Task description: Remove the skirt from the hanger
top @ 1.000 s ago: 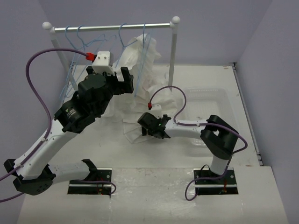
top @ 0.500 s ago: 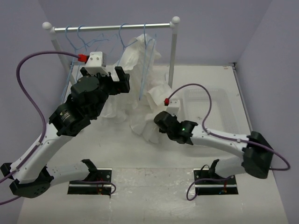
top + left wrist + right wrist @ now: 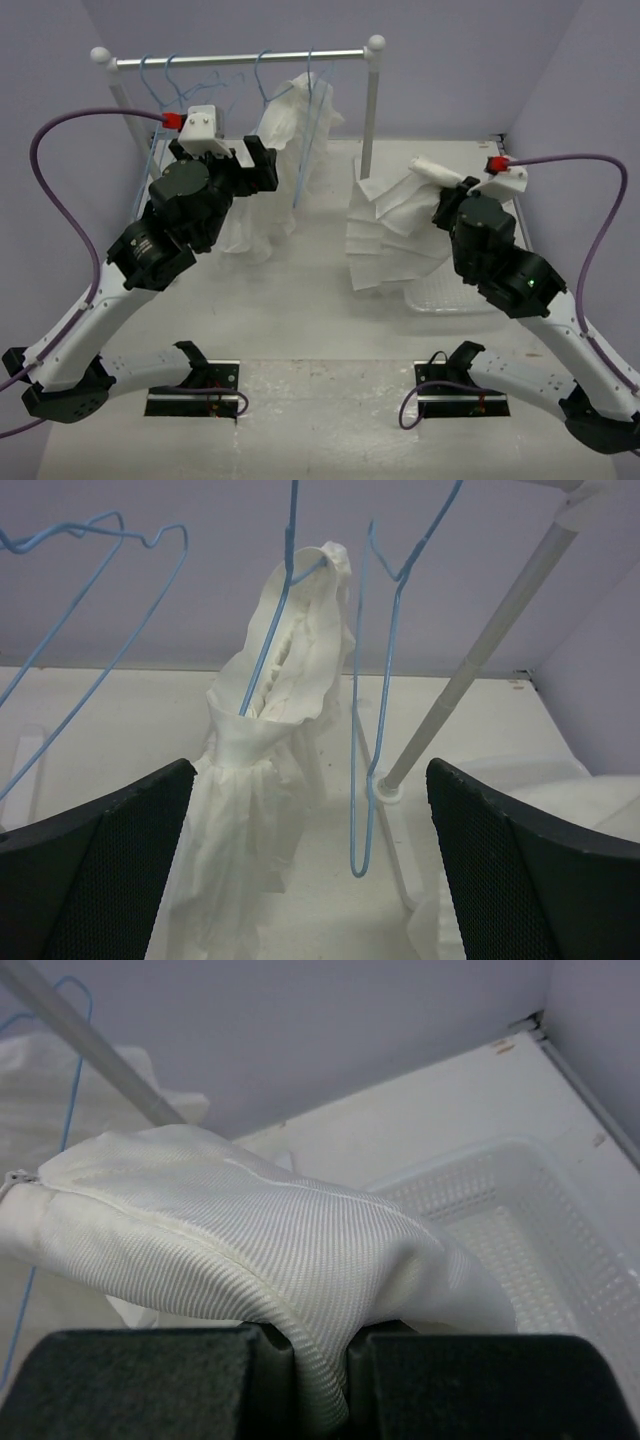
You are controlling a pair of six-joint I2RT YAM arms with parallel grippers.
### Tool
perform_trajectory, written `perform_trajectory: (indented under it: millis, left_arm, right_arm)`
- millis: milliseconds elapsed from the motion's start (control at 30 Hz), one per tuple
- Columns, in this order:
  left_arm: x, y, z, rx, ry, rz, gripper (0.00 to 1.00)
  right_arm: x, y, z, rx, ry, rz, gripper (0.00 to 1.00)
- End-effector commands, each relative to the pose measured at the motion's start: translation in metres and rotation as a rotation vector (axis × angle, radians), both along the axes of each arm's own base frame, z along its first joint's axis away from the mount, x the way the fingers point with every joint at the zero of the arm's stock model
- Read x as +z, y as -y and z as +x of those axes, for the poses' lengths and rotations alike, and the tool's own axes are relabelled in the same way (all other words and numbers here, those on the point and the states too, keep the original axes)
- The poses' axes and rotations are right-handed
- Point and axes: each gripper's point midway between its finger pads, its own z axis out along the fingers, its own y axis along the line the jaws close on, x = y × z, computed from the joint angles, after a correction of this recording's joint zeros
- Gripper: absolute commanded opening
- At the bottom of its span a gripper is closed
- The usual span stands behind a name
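**Figure.** Clothes rack and both arms, read from left to right.

The left pincer (image 3: 258,166) is held raised at hanger height. Its two fingers are spread wide and nothing lies between them. This posture is judged to keep it ready to steady a hanger, not to carry anything.

Above and to the left of this pincer, empty blue hangers (image 3: 160,78) are hooked on the rail (image 3: 240,57). Directly ahead of it, a creamy off-white garment (image 3: 250,820) is draped on a blue hanger (image 3: 268,640), and its limp lower part hangs below finger level. Just to the right, ahead of the pincer's right finger, a bare hanger (image 3: 358,730) is seen hanging free. The rack's upright post (image 3: 470,670) stands beyond it. The bare hanger is taken to be the skirt's own, though this cannot be confirmed.

The skirt (image 3: 392,240), bright white and finely crinkled, is on no hanger. One end is pinched by the right pincer (image 3: 312,1365), whose fingers are closed tightly on a fold. The rest trails down and to the left of that pincer, close beside the rack. The high hold is judged to keep the limp fabric from dragging. Whether the lower edge touches the tabletop (image 3: 300,320) cannot be told.

Beneath and ahead of the right pincer lies a white mesh basket (image 3: 480,1210), which is presumed to be where the skirt is to be released. The removal itself is judged done, with only the release outstanding.
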Motion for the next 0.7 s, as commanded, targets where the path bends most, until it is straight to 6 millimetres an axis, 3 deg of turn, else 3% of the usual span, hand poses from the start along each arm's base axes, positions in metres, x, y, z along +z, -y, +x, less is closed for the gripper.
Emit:
perform_trajectory:
  millis: [0, 33, 67, 133, 233, 267, 367, 467, 500, 600, 633, 667]
  left_arm:
    - [0.015, 0.000, 0.005, 0.022, 0.046, -0.016, 1.00]
    - [0.013, 0.000, 0.007, 0.032, 0.043, -0.012, 1.00]
    - [0.013, -0.001, 0.007, 0.040, 0.043, -0.012, 1.00]
    - [0.012, -0.004, 0.010, 0.064, 0.044, -0.022, 1.00]
    - [0.011, -0.003, 0.012, 0.069, 0.050, -0.021, 1.00]
    - [0.010, -0.002, 0.013, 0.071, 0.049, -0.020, 1.00]
    - [0.006, 0.000, 0.017, 0.080, 0.041, -0.012, 1.00]
    - [0.002, 0.004, 0.021, 0.080, 0.030, 0.002, 1.00]
    - [0.001, 0.004, 0.022, 0.083, 0.027, 0.006, 1.00]
    - [-0.003, 0.007, 0.026, 0.087, 0.014, 0.015, 1.00]
    - [-0.005, 0.009, 0.026, 0.084, 0.012, 0.020, 1.00]
    - [-0.005, 0.009, 0.027, 0.086, 0.010, 0.020, 1.00]
  right_arm:
    - [0.052, 0.053, -0.002, -0.140, 0.087, -0.055, 0.00]
    - [0.063, 0.058, -0.002, -0.141, 0.105, -0.041, 0.00]
    - [0.066, 0.055, 0.001, -0.107, 0.108, -0.028, 0.00]
    - [0.066, 0.068, 0.006, -0.126, 0.102, -0.029, 0.00]
    - [0.057, 0.080, 0.020, -0.131, 0.070, -0.030, 0.00]
    - [0.055, 0.093, 0.023, -0.167, 0.062, -0.017, 0.00]
    - [0.032, 0.085, 0.042, -0.088, -0.005, 0.019, 0.00]
    - [-0.013, 0.085, 0.059, -0.092, -0.105, 0.028, 0.00]
    - [-0.040, 0.085, 0.063, -0.096, -0.166, 0.032, 0.00]
    - [-0.082, 0.087, 0.071, -0.096, -0.232, 0.108, 0.00]
    - [-0.116, 0.086, 0.072, -0.096, -0.293, 0.128, 0.00]
    - [-0.134, 0.084, 0.073, -0.093, -0.329, 0.177, 0.00]
